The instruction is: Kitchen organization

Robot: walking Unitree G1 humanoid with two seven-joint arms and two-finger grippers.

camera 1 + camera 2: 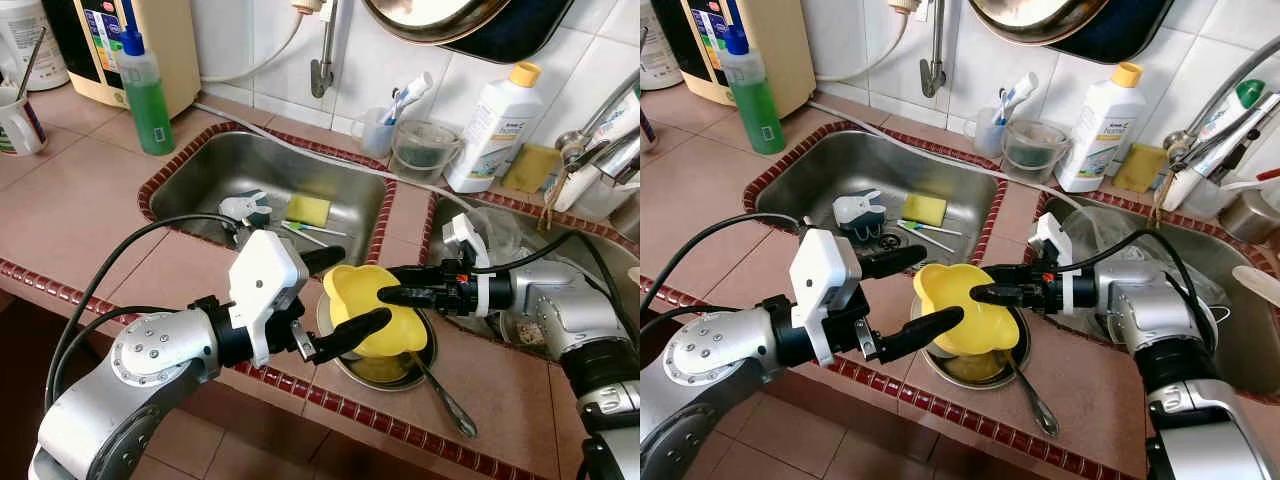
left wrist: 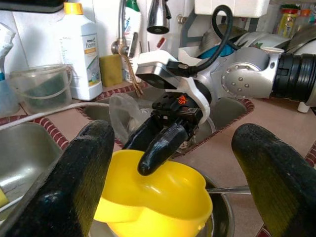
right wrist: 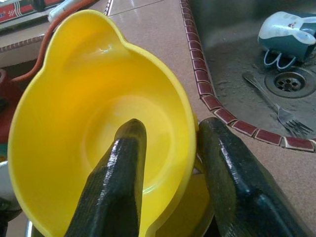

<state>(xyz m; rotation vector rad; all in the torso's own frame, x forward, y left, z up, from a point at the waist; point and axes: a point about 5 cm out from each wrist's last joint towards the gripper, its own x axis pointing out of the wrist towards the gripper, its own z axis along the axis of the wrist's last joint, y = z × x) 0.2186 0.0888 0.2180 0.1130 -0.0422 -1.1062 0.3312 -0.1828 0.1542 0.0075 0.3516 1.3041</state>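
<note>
Over tiled counter (image 1: 90,200), right end effector (image 1: 388,284) clamps yellow bowl (image 1: 372,312) rim; left end effector (image 1: 345,296) apart.

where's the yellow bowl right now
The yellow bowl sits over a steel bowl on the counter strip between the two sinks, its rim pinched by the right gripper, with the open left gripper around it.

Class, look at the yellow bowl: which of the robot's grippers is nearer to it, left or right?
Right. The right gripper pinches the yellow bowl's rim, one finger inside, one outside. The left gripper is open around the bowl from the other side, fingers apart from it.
</note>
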